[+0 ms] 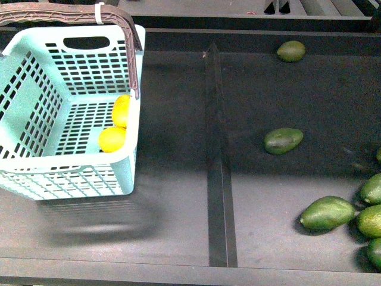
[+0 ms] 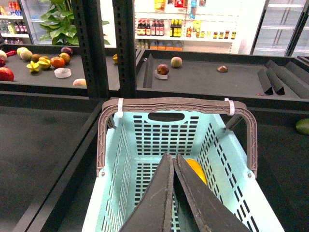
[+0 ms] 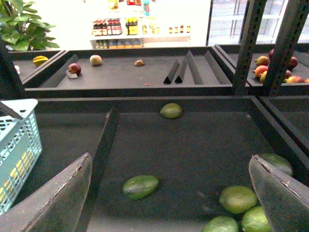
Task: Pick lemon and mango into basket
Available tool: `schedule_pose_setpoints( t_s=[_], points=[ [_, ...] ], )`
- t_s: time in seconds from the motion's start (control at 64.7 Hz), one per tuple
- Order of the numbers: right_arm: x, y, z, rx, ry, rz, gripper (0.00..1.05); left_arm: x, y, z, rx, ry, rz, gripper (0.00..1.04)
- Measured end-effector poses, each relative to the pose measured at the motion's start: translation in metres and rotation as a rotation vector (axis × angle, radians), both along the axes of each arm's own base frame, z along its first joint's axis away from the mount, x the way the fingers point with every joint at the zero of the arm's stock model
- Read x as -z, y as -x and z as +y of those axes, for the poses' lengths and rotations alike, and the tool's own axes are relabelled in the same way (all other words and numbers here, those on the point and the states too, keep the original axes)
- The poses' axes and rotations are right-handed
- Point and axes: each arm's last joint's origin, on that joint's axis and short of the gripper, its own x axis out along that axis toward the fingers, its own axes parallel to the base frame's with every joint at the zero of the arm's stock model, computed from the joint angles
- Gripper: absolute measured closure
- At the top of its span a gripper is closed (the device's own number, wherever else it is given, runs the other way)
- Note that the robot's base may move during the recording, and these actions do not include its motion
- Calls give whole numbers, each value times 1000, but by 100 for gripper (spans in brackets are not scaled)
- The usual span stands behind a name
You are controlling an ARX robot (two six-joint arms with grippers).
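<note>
The pale teal basket [image 1: 59, 113] stands at the far left of the front view, with its brown handle [image 1: 71, 13] swung over the top. Inside, against the right wall, lie the round yellow lemon [image 1: 112, 139] and the longer yellow mango [image 1: 121, 110]. In the left wrist view my left gripper [image 2: 173, 155] is shut, its fingers pressed together over the basket [image 2: 140, 145]; a yellow fruit [image 2: 197, 170] peeks out beside them. My right gripper [image 3: 170, 158] stands open above the dark shelf and holds nothing. Neither arm shows in the front view.
A raised divider [image 1: 217, 161] splits the shelf. Right of it lie green avocados: one at the back [image 1: 291, 51], one in the middle [image 1: 283, 140], several clustered at the right edge [image 1: 328, 213]. Dark posts [image 2: 91, 43] and further fruit shelves stand behind.
</note>
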Motion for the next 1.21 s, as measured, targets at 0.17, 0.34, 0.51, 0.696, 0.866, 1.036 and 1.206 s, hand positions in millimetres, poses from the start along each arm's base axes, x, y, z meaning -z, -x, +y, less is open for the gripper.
schedule_pose_setpoints(
  t_s=[0.17, 0.34, 0.51, 0.696, 0.866, 1.036, 1.206],
  points=[
    [0, 0, 0, 0, 0, 0, 9, -4, 9, 0, 0, 0, -11, 101],
    [0, 0, 0, 0, 0, 0, 9, -6, 17, 0, 0, 0, -19, 101],
    [0, 0, 0, 0, 0, 0, 9, -7, 24, 0, 0, 0, -23, 101],
    [0, 0, 0, 0, 0, 0, 9, -8, 29, 0, 0, 0, -24, 101],
    [0, 0, 0, 0, 0, 0, 9, -7, 34, 0, 0, 0, -24, 101],
    [0, 0, 0, 0, 0, 0, 9, -3, 42, 0, 0, -1, 11, 101],
    [0, 0, 0, 0, 0, 0, 9, -4, 47, 0, 0, -1, -20, 101]
  ],
)
